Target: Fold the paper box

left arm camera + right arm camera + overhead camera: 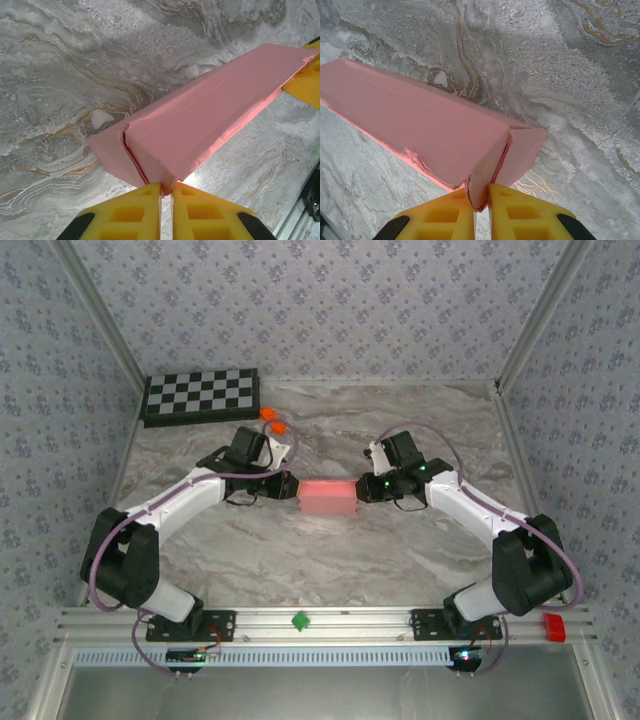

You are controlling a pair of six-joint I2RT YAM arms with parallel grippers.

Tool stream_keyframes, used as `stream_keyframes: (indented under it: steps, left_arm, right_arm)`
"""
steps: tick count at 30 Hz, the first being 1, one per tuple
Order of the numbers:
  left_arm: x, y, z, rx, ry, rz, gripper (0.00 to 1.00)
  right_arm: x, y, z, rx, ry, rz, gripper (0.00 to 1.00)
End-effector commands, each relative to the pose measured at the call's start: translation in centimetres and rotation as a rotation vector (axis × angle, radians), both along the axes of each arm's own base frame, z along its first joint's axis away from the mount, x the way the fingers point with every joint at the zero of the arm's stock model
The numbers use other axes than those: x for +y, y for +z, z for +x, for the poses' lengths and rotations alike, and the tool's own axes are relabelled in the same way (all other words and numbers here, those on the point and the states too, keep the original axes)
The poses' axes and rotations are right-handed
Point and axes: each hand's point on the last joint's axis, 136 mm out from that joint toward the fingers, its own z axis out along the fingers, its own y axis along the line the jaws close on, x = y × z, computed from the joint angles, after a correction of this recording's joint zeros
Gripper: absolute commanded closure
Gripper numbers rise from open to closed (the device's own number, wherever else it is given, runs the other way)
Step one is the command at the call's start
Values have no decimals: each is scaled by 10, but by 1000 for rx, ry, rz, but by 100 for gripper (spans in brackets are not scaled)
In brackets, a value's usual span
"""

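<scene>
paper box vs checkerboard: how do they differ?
The paper box is plain pink and smaller; the checkerboard is black-and-white checked. The box is mid-table, pinched at each end by the left gripper and right gripper; the checkerboard lies untouched at the far-left corner. Both are rectangular.

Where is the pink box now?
In the top view the box is near the middle of the table, between the left gripper and the right gripper, each pinching one end.

nothing readable anywhere tbh, no text, labels, brands or numbers; paper box point(329, 497) is plain pink card, checkerboard point(200, 395) just black and white squares, no markings
</scene>
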Motion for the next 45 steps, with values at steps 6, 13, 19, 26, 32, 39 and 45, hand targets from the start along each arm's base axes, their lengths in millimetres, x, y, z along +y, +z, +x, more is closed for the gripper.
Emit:
stream_keyframes:
  steps: [6,13,19,26,32,39,45]
  left_arm:
    - [1,-7,-4,20,-5,13,88]
    - [-1,5,-1,-6,-7,0,87]
    - [-2,20,2,-38,-8,-14,83]
    - [-1,37,0,-77,-12,-31,74]
    - [0,51,4,-110,8,-63,67]
    - [-3,58,18,-115,58,-88,58]
    - [-1,50,31,-71,113,-68,56]
  right_arm:
    - [2,2,-1,11,13,-3,84]
    - [-1,13,0,-30,2,0,74]
    - [-1,23,0,-61,5,14,64]
    - [0,36,0,-86,12,67,58]
    - [2,48,8,-112,-15,120,57]
    - [-1,52,21,-117,-83,133,57]
    - [-4,43,28,-84,-118,117,58]
